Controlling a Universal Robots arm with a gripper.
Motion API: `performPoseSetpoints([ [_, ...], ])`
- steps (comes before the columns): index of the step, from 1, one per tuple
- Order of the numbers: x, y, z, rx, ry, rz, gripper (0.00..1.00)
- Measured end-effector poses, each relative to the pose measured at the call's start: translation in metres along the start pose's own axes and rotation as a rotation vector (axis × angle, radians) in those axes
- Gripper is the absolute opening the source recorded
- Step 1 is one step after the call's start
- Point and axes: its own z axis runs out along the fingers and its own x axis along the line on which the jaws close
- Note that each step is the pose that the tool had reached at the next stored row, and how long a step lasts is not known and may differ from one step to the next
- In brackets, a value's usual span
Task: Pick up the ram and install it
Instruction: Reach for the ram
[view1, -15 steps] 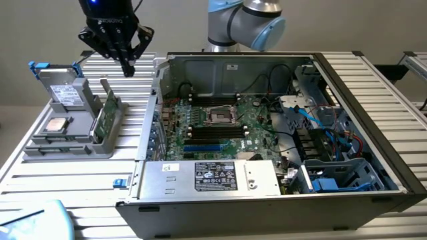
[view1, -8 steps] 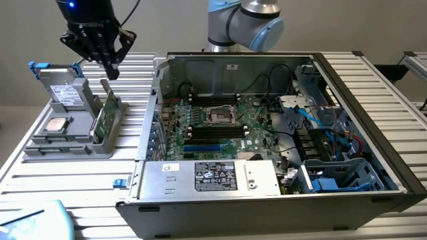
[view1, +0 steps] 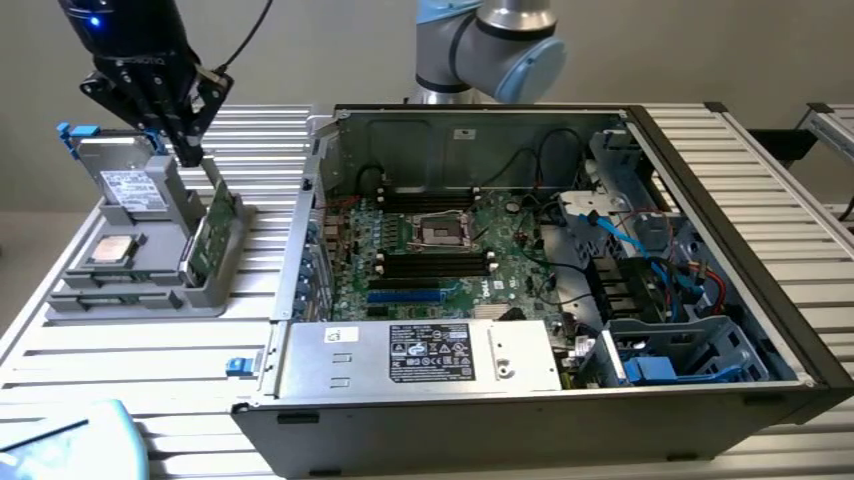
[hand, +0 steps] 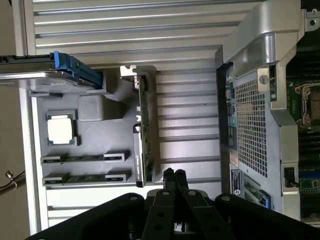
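Two sticks of ram (hand: 82, 158) sit in slots of the grey tray (hand: 100, 137), untouched. Gripper (hand: 174, 172) hangs above the tray beside the upright expansion card (hand: 144, 130), fingers pinched together on nothing (no grasp yet). Pick-up and install both remain to do.

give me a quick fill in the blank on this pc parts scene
1. The gripper hangs over the gray parts tray, to the exterior view's ____ of the computer case.
2. ____ ram sticks sit in slots of the tray.
3. The green expansion card stands ____ on its edge.
Missing words: left, two, upright.
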Motion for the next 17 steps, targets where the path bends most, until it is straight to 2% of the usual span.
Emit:
performPoseSetpoints([
  [5, 0.022, -0.0018, 0.0055, 0.0004, 0.007, 0.0, 0.11],
  [14, 0.063, -0.0052, 0.0152, 0.0016, 0.0234, 0.001, 0.11],
  [17, 0.076, -0.0066, 0.0197, 0.0022, 0.0305, 0.002, 0.11],
])
